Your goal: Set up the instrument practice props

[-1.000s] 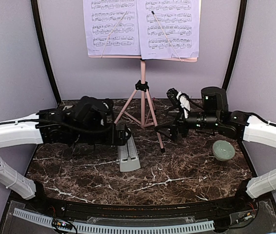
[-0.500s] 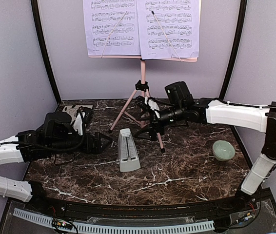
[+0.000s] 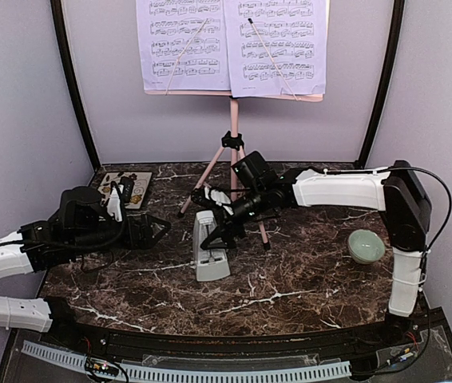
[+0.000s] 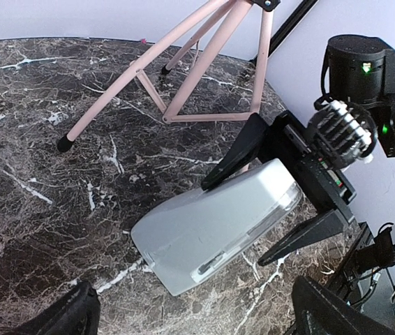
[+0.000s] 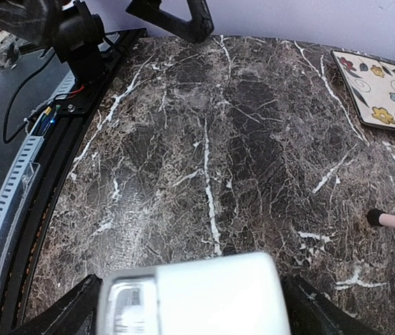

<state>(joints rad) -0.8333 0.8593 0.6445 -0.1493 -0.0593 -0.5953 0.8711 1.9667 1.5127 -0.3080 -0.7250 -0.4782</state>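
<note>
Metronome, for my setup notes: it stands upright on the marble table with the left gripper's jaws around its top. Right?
No: the right gripper, not the left, has its jaws around the top of the metronome, as the left wrist view shows. It does stand upright on the marble table.

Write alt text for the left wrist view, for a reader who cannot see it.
A white-grey metronome sits on a dark marble table, with the right gripper coming in from the right, its jaws open on either side of the metronome's narrow top. Behind it spread the tripod legs of a pink music stand.
</note>
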